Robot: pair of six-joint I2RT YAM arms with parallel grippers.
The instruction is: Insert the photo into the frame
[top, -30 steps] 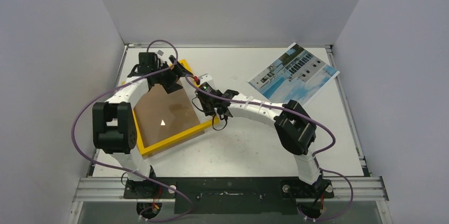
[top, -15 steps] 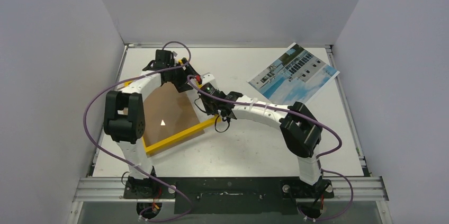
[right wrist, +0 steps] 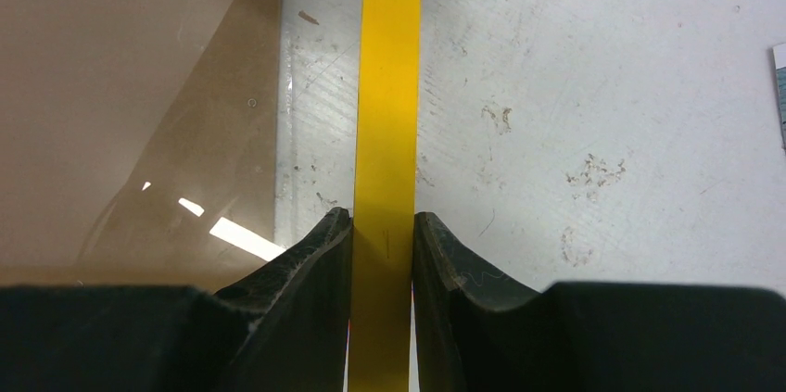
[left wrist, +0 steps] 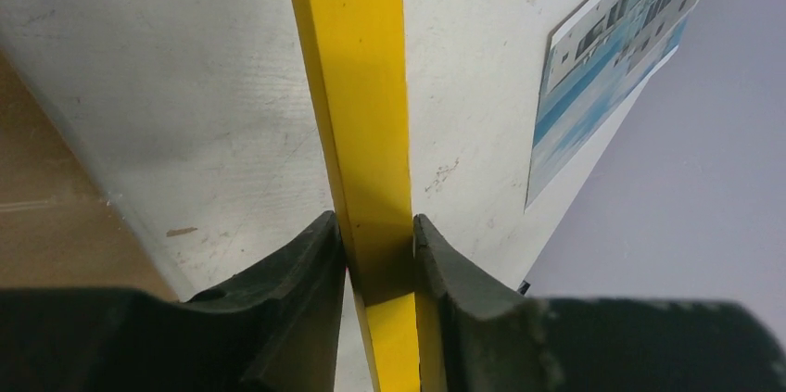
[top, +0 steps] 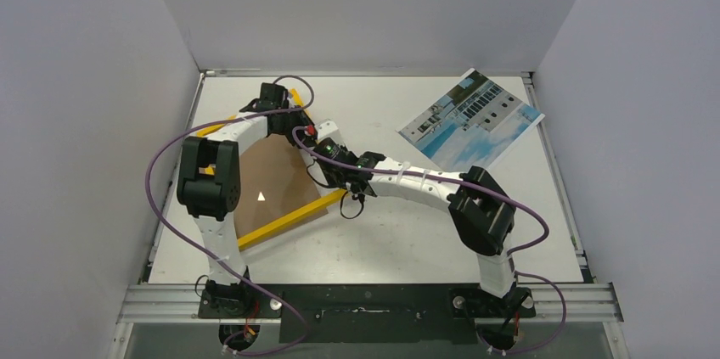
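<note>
1. The frame [top: 282,224] lies at about 9 o'clock on the surface [top: 407,236], over the brown backing board [top: 272,174]. Its near yellow rail faces the arm bases.
2. The right tool [right wrist: 382,221] grips the frame's 3 o'clock rail, with a finger pressed on each side of the yellow strip. In its wrist view a strip of bare surface shows between that rail and the backing board.
3. The left tool [left wrist: 375,225] pinches the same 3 o'clock rail, farther up than the right tool, with both fingers touching the yellow edge.
4. That grip is the fresh change. A second ago the left tool stands wide above the frame; now it is clamped on the rail.
5. Both tools therefore hold the frame, which likely readies a two-arm lift or turn of the frame off the backing board. This is a judgement.
6. Against the earlier top view, the left arm's elbow swings from the 9 o'clock edge in toward the centre. The right arm barely shifts and its grip is unchanged.
7. The photo [top: 471,119] lies flat and untouched at about 2 o'clock, well apart from the frame and in the same spot as before, so the insertion itself is not yet begun.
</note>
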